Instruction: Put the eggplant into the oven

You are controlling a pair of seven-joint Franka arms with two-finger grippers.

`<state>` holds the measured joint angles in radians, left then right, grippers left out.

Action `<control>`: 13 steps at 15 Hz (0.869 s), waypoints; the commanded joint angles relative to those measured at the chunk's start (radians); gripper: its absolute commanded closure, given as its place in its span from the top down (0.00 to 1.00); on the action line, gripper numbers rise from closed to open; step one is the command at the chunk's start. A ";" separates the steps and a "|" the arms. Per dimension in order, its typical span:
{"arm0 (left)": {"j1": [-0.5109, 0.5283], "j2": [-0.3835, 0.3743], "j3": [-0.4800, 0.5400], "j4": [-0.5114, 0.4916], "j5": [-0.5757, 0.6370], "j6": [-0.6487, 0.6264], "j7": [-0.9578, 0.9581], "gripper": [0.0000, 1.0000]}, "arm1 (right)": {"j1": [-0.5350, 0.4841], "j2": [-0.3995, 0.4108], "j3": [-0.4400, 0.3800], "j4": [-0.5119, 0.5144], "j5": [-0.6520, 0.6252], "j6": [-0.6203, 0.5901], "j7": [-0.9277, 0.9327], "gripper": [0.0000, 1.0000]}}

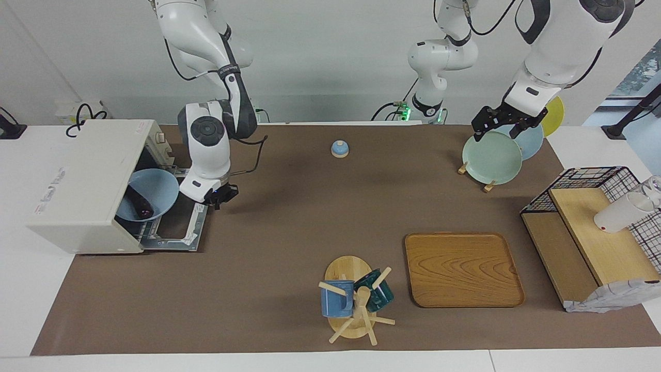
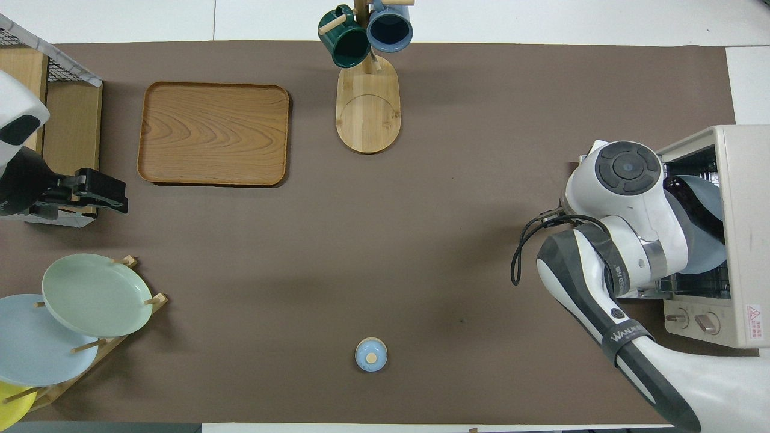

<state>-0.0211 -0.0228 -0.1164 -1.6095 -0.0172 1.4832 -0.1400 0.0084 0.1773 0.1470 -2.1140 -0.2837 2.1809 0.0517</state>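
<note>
The off-white oven (image 1: 82, 186) stands at the right arm's end of the table with its glass door (image 1: 173, 230) dropped flat. Inside it, a pale blue plate (image 1: 155, 191) leans out of the opening. The dark purple eggplant (image 1: 138, 202) lies on this plate, and in the overhead view the eggplant (image 2: 692, 204) reaches under the oven's roof (image 2: 743, 228). My right gripper (image 1: 220, 196) is shut and empty, low beside the corner of the door; its wrist hides it from above. My left gripper (image 1: 497, 135) waits open high beside the wire shelf's end.
A plate rack (image 1: 491, 157) with green, blue and yellow plates stands near the left arm. A wire shelf (image 1: 594, 227) with a white cup, a wooden tray (image 1: 462, 268), a mug tree (image 1: 353, 299) and a small blue bell (image 1: 339, 149) share the mat.
</note>
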 commanded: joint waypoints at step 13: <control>0.006 -0.003 -0.002 -0.003 -0.006 0.011 -0.007 1.00 | -0.056 0.004 0.005 -0.066 -0.038 0.040 -0.007 0.00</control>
<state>-0.0211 -0.0228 -0.1164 -1.6095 -0.0172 1.4832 -0.1400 -0.0332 0.2026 0.1460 -2.1572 -0.3018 2.2174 0.0516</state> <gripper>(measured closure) 0.000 0.991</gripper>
